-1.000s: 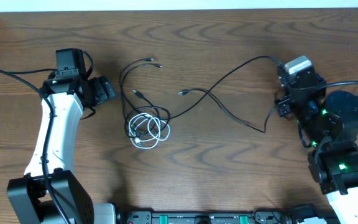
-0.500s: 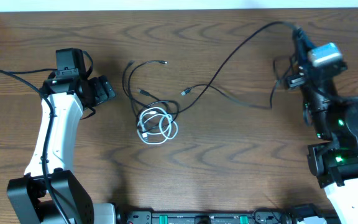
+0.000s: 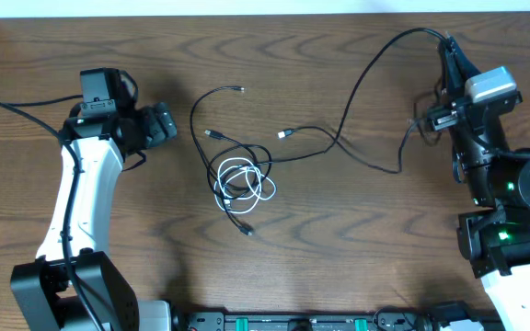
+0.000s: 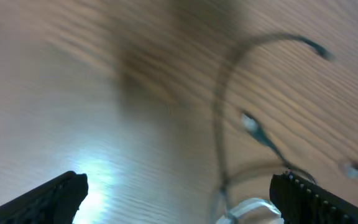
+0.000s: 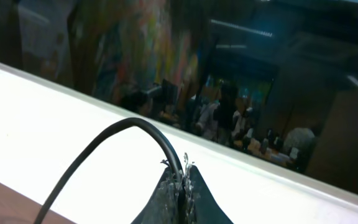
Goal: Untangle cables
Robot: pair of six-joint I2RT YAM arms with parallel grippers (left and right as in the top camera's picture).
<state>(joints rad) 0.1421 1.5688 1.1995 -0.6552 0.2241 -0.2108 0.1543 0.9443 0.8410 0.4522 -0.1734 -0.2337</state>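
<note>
1. A dark brown, wood-grained surface [image 3: 357, 248] is carrying the work, with a pale strip running along its far edge.
2. The cables [image 3: 239, 175] are lying in a loose knot left of the middle. They are thin, limp black cords looping through a small white coil [image 3: 251, 188], with little plug ends straying out above and below.
3. The right hand [image 3: 449, 48] is pinching fully closed on one long black cord [image 3: 353, 99] near the far right corner. Its wrist view is showing the cord arching out from between the tips.
4. That cord is sweeping down and left from the right hand into the knot, so its long axis is lying roughly across the surface.
5. The left hand [image 3: 162, 126] is standing wide open and gripping nothing, near the knot on its left side, with the nearest black loop lying to its right.
6. The left hand is sitting much closer to the knot. The right hand is sitting well apart from it, joined only by the cord.
7. The coming move is probably depending on the left hand reaching rightward to pin or grasp the coil while the right hand is drawing its cord away.
</note>
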